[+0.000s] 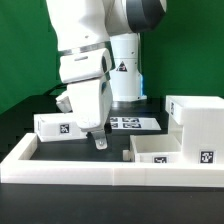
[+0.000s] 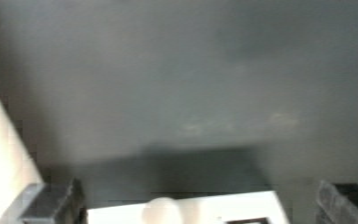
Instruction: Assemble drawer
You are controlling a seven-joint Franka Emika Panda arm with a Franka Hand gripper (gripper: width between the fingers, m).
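On the black surface (image 1: 25, 125) I see the drawer in three white pieces. The big case (image 1: 200, 125) stands at the exterior view's right. One small tray, the front tray (image 1: 160, 150), lies just beside the case on its left in the exterior view, with its hollow side up. It is close to the low white rim (image 1: 60, 168) that runs along the edge of the surface. The other small tray, the left tray (image 1: 58, 126), sits at the exterior view's left, well apart from the case. It shows a black-and-white tag on the side that faces the exterior camera. The marker board (image 1: 130, 123) lies flat farther back, between the left tray and the case.

My arm (image 1: 85, 60) reaches down with the jaws pointing at the surface, just beside the left tray. The tips hang over a bare black spot between the two trays. From the wrist view I see two dark fingers (image 2: 51, 205) set wide apart, so the jaws are open and hold nothing. A bit of white (image 2: 158, 212) shows between them, but I cannot tell which piece it is.
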